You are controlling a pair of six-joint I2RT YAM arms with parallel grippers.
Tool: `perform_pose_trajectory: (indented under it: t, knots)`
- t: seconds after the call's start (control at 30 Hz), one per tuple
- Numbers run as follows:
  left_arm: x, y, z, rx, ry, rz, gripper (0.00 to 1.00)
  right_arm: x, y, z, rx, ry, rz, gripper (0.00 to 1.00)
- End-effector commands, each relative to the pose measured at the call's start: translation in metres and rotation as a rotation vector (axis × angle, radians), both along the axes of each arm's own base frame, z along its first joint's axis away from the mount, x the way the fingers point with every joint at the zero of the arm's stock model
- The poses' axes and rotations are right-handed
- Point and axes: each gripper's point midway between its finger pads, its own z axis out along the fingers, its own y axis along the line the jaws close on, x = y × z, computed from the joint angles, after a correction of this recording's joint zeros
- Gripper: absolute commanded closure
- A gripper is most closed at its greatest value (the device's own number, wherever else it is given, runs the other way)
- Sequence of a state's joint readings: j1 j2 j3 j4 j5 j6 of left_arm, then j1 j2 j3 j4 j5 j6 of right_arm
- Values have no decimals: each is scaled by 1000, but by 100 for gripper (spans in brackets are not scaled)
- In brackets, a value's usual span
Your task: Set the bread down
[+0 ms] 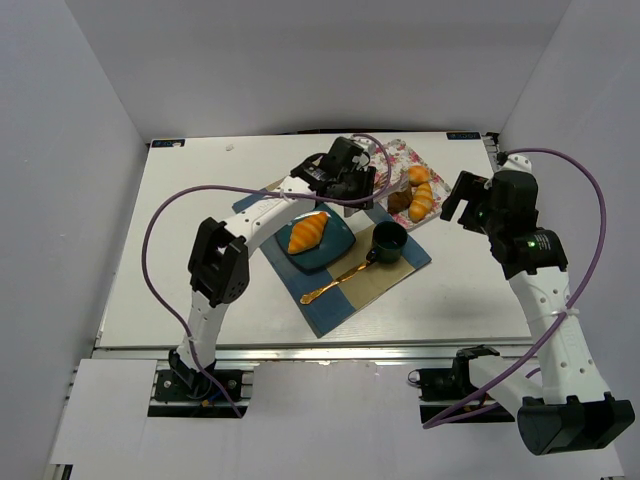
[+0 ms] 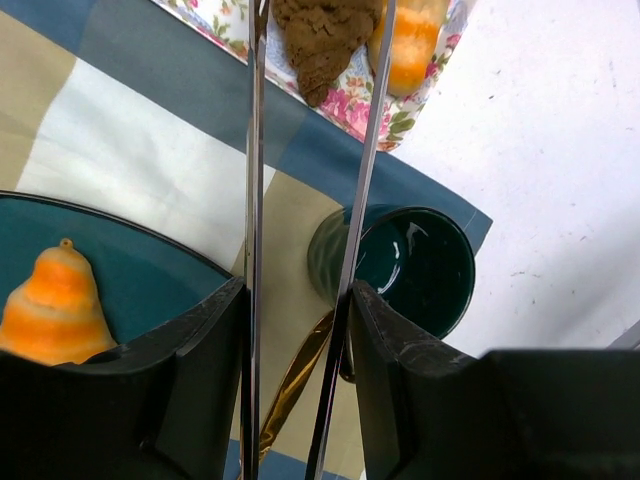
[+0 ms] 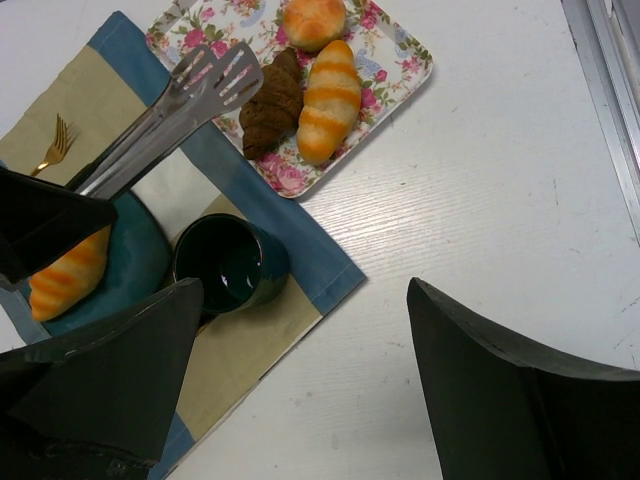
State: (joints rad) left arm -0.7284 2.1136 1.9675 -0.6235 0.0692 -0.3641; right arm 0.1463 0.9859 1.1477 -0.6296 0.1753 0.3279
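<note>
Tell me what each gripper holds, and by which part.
Left gripper holds metal tongs by their arms, well behind the tips. Right gripper holds nothing, jaws open.

A robotics lab test cell: plain white walls (image 1: 60, 180) box in a white surface (image 1: 190, 200), purple cables (image 1: 147, 238) trailing.

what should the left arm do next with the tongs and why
Probably lower the tongs, held by the left gripper, onto the brown croissant on the tray. Their tips are empty, apart and aimed at it, and the plate holds only one roll.
</note>
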Motion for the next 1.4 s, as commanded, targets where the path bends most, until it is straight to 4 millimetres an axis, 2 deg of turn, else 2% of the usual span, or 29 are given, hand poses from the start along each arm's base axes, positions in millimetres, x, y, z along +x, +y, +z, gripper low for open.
perform_pose_trajectory:
  t: [0.0, 0.5, 0.6, 0.63, 0.7, 0.83, 0.87, 0.97, 1.0, 1.07, 1.13, 1.17, 1.2, 1.27, 1.3, 1.37]
  knots:
    - [-1, -13, 15, -44, -17, -23, 46, 5, 0, 4, -19, -26, 13, 11]
    - [-11, -23, -23, 7, 49, -57, 42, 6, -1, -5, -39, -7, 21, 11]
    - [-11, -22, -27, 20, 52, -56, 51, 7, -1, -5, -40, -5, 25, 11]
    - [-9, -21, -22, 23, 42, -49, 56, 7, -1, -5, -40, -5, 25, 11]
    - [-6, -18, -14, 28, 22, -37, 61, 7, -1, -5, -41, -8, 26, 11]
    - [0, -10, 16, 45, -35, -9, 63, 9, 0, -2, -40, -14, 31, 11]
    - [7, -4, 35, 50, -83, 27, 64, 10, 1, -1, -39, -16, 32, 11]
    - [11, 9, 62, 67, -137, 68, 64, 12, 2, 0, -37, -23, 38, 11]
    - [8, 14, 75, 61, -156, 73, 64, 12, 3, 1, -35, -25, 39, 11]
    - [0, 26, 85, 76, -155, 82, 64, 14, 3, 0, -31, -26, 41, 11]
    - [-13, 38, 81, 108, -122, 77, 64, 15, 4, -1, -31, -26, 44, 11]
    - [-24, 47, 60, 147, -74, 73, 64, 15, 4, -1, -29, -27, 45, 11]
    - [-35, 57, 72, 135, -81, 77, 64, 15, 4, -1, -31, -26, 45, 11]
    - [-50, 69, 70, 126, -65, 94, 64, 15, 5, -2, -29, -24, 48, 11]
    - [-65, 83, 67, 133, -51, 101, 64, 15, 5, -3, -28, -24, 47, 11]
    - [-77, 95, 63, 142, -32, 114, 64, 15, 6, -3, -24, -24, 49, 11]
